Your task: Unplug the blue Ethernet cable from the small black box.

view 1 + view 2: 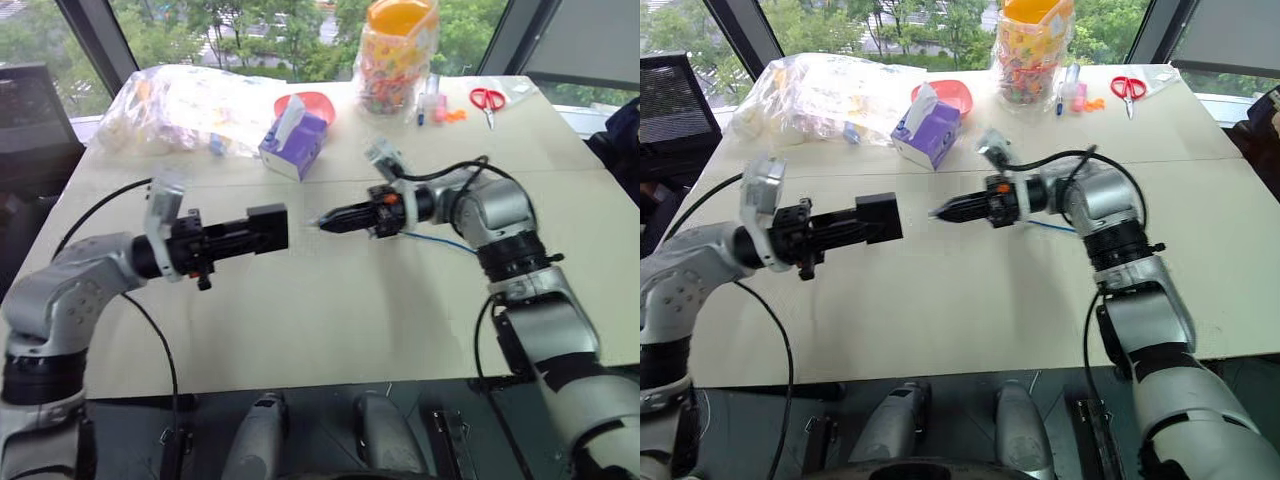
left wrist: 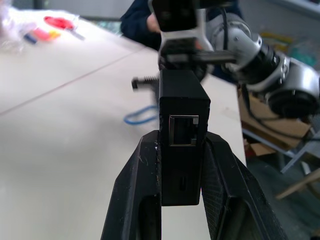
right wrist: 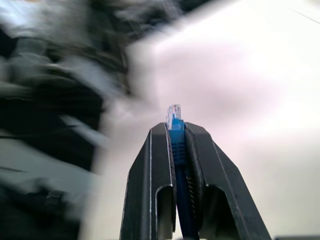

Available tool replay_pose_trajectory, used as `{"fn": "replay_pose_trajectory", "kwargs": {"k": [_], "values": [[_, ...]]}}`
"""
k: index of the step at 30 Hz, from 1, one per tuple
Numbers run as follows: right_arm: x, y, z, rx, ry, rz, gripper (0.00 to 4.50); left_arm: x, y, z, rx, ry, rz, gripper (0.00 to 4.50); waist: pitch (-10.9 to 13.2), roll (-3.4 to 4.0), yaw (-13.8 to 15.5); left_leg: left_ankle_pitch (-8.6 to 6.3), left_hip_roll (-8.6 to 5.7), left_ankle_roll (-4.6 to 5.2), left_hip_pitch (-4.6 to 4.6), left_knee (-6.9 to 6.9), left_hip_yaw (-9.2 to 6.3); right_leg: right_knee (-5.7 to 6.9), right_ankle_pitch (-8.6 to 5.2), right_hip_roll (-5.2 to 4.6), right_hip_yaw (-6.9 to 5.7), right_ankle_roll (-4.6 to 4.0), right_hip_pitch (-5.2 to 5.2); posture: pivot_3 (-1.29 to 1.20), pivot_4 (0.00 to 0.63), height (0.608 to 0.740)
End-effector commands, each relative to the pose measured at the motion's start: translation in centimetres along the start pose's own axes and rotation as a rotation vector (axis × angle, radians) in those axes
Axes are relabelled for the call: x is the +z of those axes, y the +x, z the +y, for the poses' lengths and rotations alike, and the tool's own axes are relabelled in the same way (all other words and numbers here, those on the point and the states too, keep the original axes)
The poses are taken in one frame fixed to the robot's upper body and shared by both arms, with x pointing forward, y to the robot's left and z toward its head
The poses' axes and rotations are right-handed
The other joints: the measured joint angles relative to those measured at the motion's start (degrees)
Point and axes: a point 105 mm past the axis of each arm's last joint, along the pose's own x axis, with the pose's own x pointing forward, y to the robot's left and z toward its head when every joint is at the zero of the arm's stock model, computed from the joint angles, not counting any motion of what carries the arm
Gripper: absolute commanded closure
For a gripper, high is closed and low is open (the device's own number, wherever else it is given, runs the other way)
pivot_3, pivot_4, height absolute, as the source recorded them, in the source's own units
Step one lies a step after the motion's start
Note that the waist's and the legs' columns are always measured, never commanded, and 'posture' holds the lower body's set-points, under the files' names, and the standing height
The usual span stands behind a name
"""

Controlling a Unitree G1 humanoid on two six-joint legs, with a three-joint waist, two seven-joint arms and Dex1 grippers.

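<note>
Two tools: left (image 2: 182, 150) grips one box (image 2: 183, 125), right (image 3: 175, 131) one cable (image 3: 176, 142).

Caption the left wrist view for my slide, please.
Left gripper clamps the small black box, its Ethernet port empty; blue Ethernet cable is held by the right gripper behind.

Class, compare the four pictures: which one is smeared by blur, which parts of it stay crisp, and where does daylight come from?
Right wrist view: background smeared, yet the right claw and the blue Ethernet cable plug stay crisp. Left wrist view: the small black box sharp, background soft. Eye views: daylight enters through the windows beyond the table.
</note>
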Motion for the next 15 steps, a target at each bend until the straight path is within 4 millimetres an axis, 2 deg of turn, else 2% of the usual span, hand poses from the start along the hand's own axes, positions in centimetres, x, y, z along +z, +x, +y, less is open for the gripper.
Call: {"fn": "replay_pose_trajectory", "kwargs": {"k": [1,5,7,11,13,14,15], "values": [[1.4,-1.3,-1.2,-0.082,-0.068,-0.038,4.46,1.2,-0.3,-1.0,-0.022,0.048,-0.023,4.03,0.0,-0.02,-0.2,0.00,0.00,0.00,0.00,0.00,0.00,0.00,0.00,0.00,0.00,0.00,0.00,0.00,0.150,0.726],[1.4,-1.3,-3.9,-0.270,-0.162,-0.070,4.46,0.4,0.1,-0.5,0.006,0.071,-0.009,4.03,0.0,-0.01,-0.5,0.00,0.01,0.00,0.02,-0.03,0.01,0.03,0.01,0.01,0.01,0.02,-0.02,0.00,0.150,0.726],[1.0,-0.7,-5.8,-0.415,-0.225,-0.070,4.46,-0.5,1.1,0.3,0.040,0.109,0.001,4.03,0.0,-0.01,-0.6,0.00,0.02,0.00,0.06,-0.05,0.02,0.05,0.02,0.01,0.01,0.04,-0.01,0.00,0.150,0.726],[0.0,0.1,-7.9,-0.578,-0.268,-0.044,4.46,-2.1,3.0,2.1,0.132,0.213,-0.001,4.03,0.0,-0.02,-0.2,0.01,0.01,-0.01,0.09,-0.05,0.05,0.05,0.07,0.02,0.03,0.10,0.03,0.00,0.150,0.726],[-0.6,0.3,-8.6,-0.649,-0.279,-0.033,3.64,-3.0,4.5,4.0,0.251,0.360,-0.005,4.03,0.0,-0.04,0.2,0.01,-0.01,-0.01,0.05,-0.01,0.03,0.03,0.11,0.01,0.03,0.16,0.05,0.00,0.150,0.726],[-0.8,0.4,-8.8,-0.666,-0.282,-0.032,3.26,-3.2,4.9,4.4,0.277,0.409,-0.006,4.03,0.1,-0.08,0.3,0.01,-0.04,-0.01,0.06,0.01,0.04,0.02,0.11,-0.01,0.04,0.17,0.06,0.00,0.150,0.726],[-0.7,0.3,-9.1,-0.696,-0.288,-0.038,2.67,-3.5,5.6,4.5,0.279,0.400,-0.035,4.03,0.1,-0.08,0.2,0.02,-0.04,-0.01,0.04,0.02,0.03,0.00,0.12,0.00,0.04,0.17,0.06,0.00,0.150,0.726]]}}
